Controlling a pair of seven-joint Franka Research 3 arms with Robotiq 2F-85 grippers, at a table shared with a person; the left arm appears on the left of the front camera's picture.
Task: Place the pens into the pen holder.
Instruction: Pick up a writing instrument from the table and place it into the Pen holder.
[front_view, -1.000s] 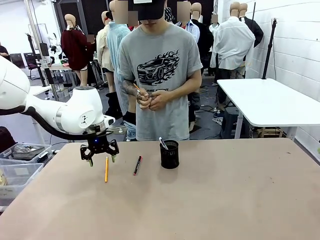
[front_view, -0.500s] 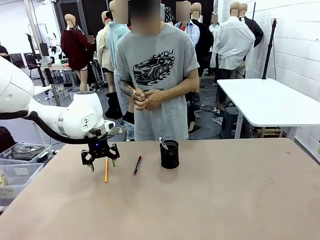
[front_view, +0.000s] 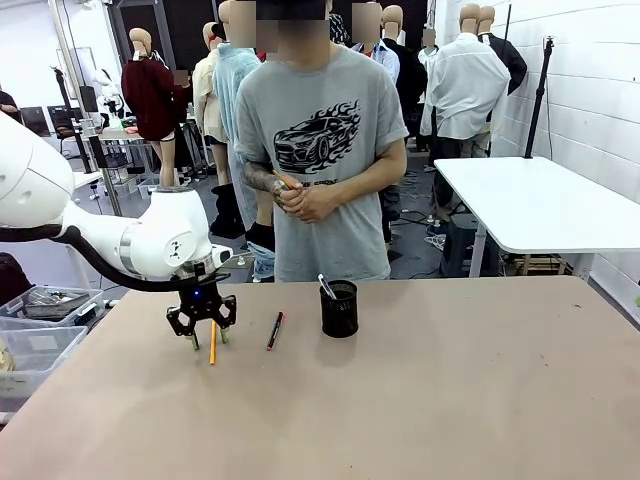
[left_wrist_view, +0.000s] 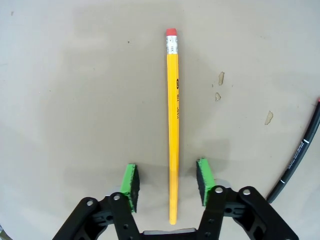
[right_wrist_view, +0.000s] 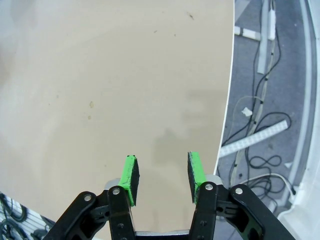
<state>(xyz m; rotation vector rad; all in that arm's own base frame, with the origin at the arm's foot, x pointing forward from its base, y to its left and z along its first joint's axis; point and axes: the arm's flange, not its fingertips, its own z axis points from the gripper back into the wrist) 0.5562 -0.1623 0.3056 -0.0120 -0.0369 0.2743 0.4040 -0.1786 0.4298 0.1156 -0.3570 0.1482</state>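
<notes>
yellow pencil (left_wrist_view: 172, 125) lies between the left hand (left_wrist_view: 167, 176) pads, seemingly ungripped

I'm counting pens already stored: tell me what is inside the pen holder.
One pen leans out over the rim of the pen holder. Its dark wall hides the pen's lower part and anything shorter lying inside.

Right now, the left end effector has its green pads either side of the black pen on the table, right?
Not quite. The left end effector has its green pads either side of the yellow pencil on the table; the black pen lies off to one side. The left wrist view shows it.
</notes>
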